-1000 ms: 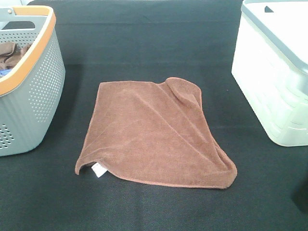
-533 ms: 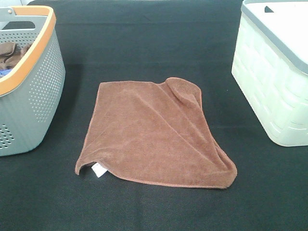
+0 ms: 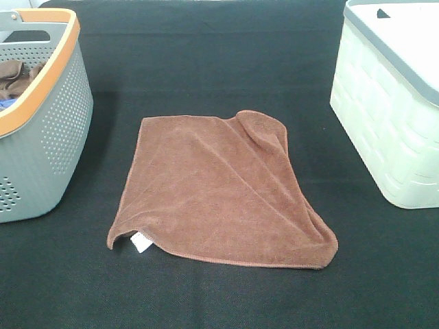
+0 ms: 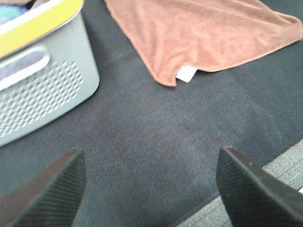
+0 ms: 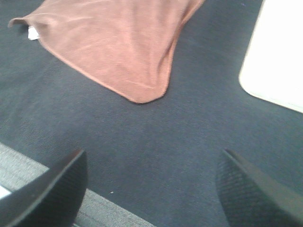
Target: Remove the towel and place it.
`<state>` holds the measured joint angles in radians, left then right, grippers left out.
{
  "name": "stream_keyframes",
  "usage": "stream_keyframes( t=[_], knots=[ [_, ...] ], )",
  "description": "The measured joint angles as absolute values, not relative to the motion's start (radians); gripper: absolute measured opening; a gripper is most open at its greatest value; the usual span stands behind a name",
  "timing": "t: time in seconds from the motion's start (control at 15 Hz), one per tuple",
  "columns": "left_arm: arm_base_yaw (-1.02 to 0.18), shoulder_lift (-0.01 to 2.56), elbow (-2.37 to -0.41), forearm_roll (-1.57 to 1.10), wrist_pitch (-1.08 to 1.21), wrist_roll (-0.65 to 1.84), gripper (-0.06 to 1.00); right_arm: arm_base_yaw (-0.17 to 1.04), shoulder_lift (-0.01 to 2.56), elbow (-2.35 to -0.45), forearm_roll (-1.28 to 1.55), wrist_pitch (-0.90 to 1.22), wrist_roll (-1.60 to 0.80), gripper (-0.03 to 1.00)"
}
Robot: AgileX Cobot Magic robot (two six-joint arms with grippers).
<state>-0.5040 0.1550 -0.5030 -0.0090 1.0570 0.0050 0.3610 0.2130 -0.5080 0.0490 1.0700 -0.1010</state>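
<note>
Right now the towel lies spread nearly flat on the black cloth-covered table, about midway btwn the grey basket w/ orange rim on the left and the white bin on the right, touching neither. Neither arm shows in the high view; both sit back at the near edge. Left gripper has its fingers well apart, nothing btwn them, and from it the towel lies ahead, its white tag corner being the closest part, w/ the basket wall just to one side. Right gripper is likewise spread wide and empty; ahead of it is the towel's other near corner, rounded and flat on the table, w/ the bin off to the far side. Towel is roughly square so no real long axis, but a crease runs diagonally from the folded-over far corner toward the near right corner. Judging by the wrist views, both arms look about equally near, each facing its own near corner; tag corner is slightly lifted, prob the easier pinch. Surface is soft dark fabric, so fingers may snag it if they dig in. Room around the towel is generous on the near side, but fairly narrow toward the basket and the bin. A bunched brown cloth sits inside the basket.
</note>
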Motion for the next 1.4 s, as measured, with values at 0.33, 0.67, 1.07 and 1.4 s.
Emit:
stream_keyframes(
  t=[0.33,0.67,1.07,1.4],
  knots=[
    [-0.504,0.155,-0.502,-0.061,1.052,0.054,0.73,0.361,0.213,-0.508,0.046,1.07,-0.089,0.72],
    [-0.504,0.155,-0.502,-0.061,1.052,0.054,0.73,0.361,0.213,-0.508,0.046,1.07,-0.089,0.72],
    [-0.277,0.155,-0.502,-0.063,1.052,0.054,0.73,0.11,0.147,-0.508,0.054,1.068,-0.089,0.72],
    [-0.015,0.002,-0.502,-0.063,1.052,0.054,0.73,-0.028,-0.002,-0.505,0.062,1.069,-0.089,0.72]
  ],
)
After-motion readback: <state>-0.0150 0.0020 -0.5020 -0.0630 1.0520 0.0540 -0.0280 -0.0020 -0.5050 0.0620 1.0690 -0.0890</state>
